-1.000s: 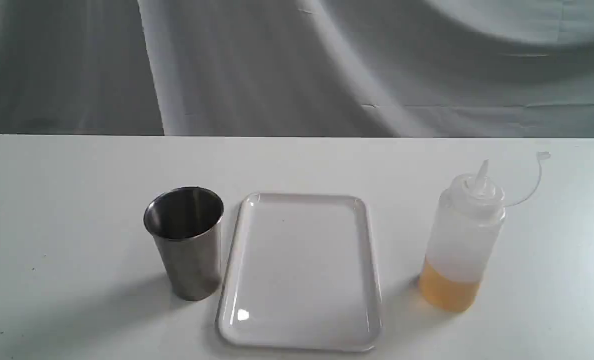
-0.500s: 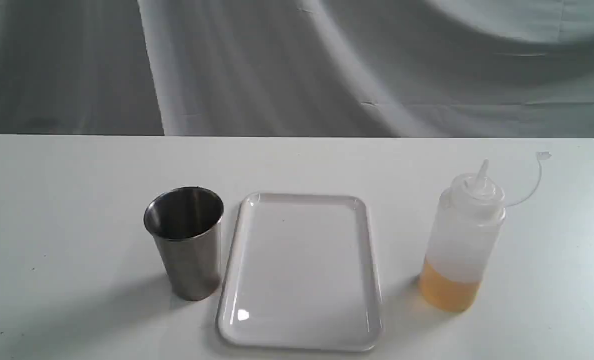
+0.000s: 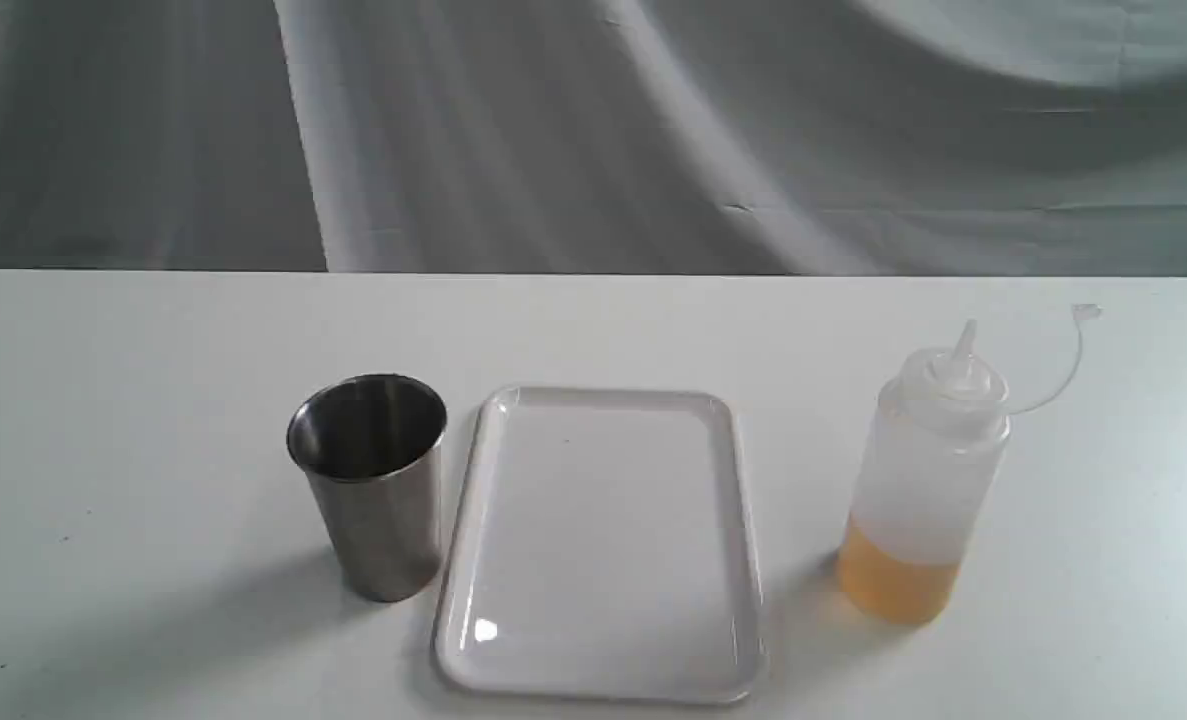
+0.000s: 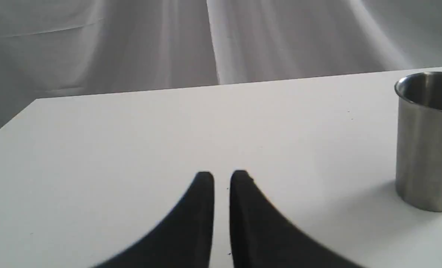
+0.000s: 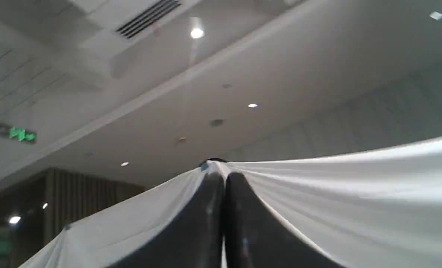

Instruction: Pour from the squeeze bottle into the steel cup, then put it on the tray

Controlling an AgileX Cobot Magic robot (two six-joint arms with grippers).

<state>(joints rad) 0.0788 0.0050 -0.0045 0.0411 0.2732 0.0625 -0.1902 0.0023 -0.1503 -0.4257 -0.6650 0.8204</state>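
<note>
The squeeze bottle [image 3: 923, 480] stands upright on the right of the table, amber liquid in its lower part, its cap strap curling off to the right. At the left stands the steel cup [image 3: 373, 485], upright, also seen in the left wrist view as the steel cup [image 4: 427, 139]. Between them lies the white tray [image 3: 598, 540] with nothing on it. Neither gripper appears in the exterior view. My left gripper [image 4: 222, 176] hovers low over bare table, well apart from the cup, its fingers nearly together with nothing between them. My right gripper [image 5: 222, 178] is shut and points up at the ceiling.
A grey-white cloth backdrop [image 3: 593, 130] hangs behind the table's far edge [image 3: 593, 272]. The left wrist view shows the table's far left corner [image 4: 38, 99]. The right wrist view shows the draped cloth [image 5: 336, 193] and ceiling lights.
</note>
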